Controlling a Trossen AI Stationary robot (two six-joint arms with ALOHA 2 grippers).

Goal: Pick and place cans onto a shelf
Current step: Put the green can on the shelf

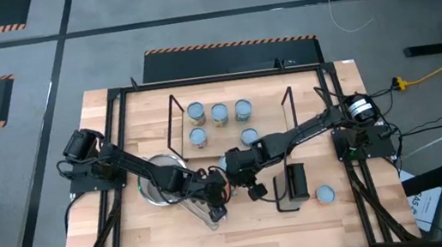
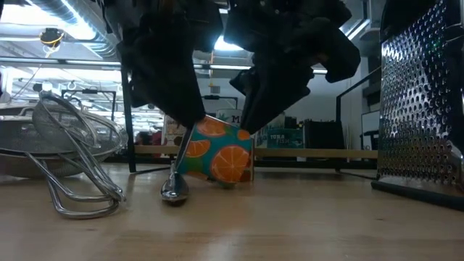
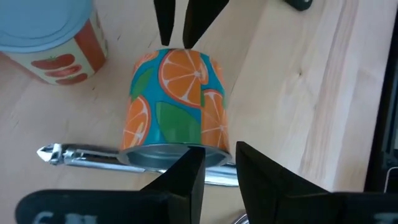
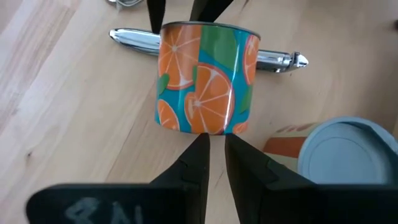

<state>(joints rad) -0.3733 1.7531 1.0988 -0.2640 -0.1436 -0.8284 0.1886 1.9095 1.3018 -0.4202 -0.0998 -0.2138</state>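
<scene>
Arms met mid-counter point(image 1: 347, 218), left end effector point(image 3: 214, 165) and right end effector point(image 4: 214, 149) each nearly pressed together, tips against opposite ends of orange-print can point(image 2: 217, 152) tilted over metal peeler point(image 4: 273, 59), tomato can point(image 3: 53, 37) beside, five cans point(image 1: 220, 113) on shelf point(image 1: 264, 122), workshop behind.

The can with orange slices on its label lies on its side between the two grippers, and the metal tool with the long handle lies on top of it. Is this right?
Not quite. The orange-slice can does lie on its side between the left gripper and right gripper, but the metal tool lies on the table under the can's rim, not on top. The left wrist view shows it best.
</scene>
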